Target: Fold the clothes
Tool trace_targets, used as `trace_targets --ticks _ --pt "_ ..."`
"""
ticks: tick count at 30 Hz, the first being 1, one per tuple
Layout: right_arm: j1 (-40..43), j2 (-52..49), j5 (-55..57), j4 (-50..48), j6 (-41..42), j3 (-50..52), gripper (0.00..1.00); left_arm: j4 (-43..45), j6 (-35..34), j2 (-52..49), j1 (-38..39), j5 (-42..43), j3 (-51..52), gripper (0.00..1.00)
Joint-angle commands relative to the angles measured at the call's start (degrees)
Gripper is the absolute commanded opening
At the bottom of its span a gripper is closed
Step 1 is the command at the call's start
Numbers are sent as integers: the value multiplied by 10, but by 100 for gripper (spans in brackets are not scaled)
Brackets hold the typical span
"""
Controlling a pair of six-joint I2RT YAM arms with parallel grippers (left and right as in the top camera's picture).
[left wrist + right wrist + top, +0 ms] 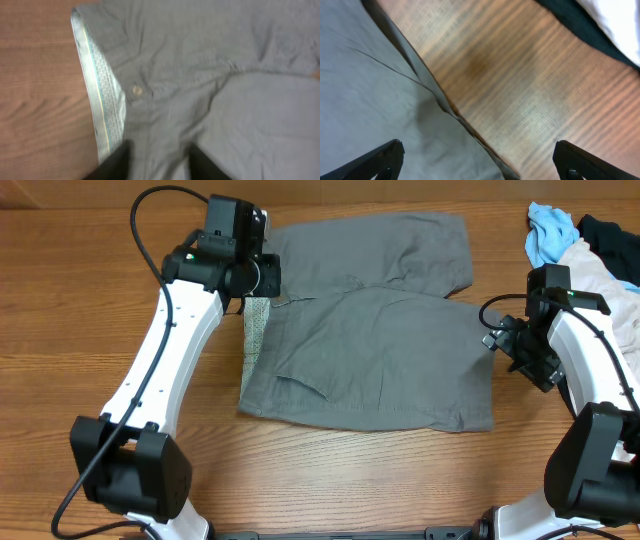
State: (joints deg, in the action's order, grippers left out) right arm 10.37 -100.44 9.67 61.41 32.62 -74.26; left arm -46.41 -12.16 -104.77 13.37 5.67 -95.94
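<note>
I have the gray shorts (370, 350) lying flat in the middle of the bench (100, 280), with the waistband toward my left arm and the legs toward my right. The left fingers (117, 165) hang low over the fly, just past the button (136, 90). They are apart, with cloth showing between them. The right fingers (380, 165) are spread wide over the leg hem at the shorts' right edge, one over cloth and one over bare wood. A blue cloth (548, 230) lies at the far right corner.

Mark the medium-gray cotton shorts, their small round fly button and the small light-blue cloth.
medium-gray cotton shorts (380, 360), overhead, nearer leg panel.
small round fly button (136, 90), left wrist, button face.
small light-blue cloth (548, 232), overhead, crumpled middle.
</note>
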Motion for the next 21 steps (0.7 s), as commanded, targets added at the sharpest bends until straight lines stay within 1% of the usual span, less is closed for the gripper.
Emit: trace_targets --ticks 1,2,3,5,7,10,13,14,17,21 --pt "0 8 6 -17 2 -15 100 17 -36 -44 -4 -16 7 57" --pt "0 8 6 -23 2 -15 100 21 -51 -56 -6 -16 7 71" --pt "0 8 6 -30 2 -15 100 26 -64 -71 -10 -16 7 75" --pt "0 8 6 -38 2 -15 100 33 -76 -99 -17 -8 7 75" --pt "0 8 6 -45 2 -15 100 44 -76 -127 -27 19 7 77" --pt "0 8 6 -48 2 -15 100 73 -75 -173 -48 101 7 83" --pt "0 8 6 -48 2 -15 100 104 -75 -212 -70 176 7 82" --pt "0 8 6 -48 2 -15 100 114 -75 -223 -76 196 7 81" --pt "0 8 6 -48 2 -15 100 143 -67 -249 -90 254 7 81" --pt "0 8 6 -48 2 -15 100 165 -64 -267 -96 272 7 82"
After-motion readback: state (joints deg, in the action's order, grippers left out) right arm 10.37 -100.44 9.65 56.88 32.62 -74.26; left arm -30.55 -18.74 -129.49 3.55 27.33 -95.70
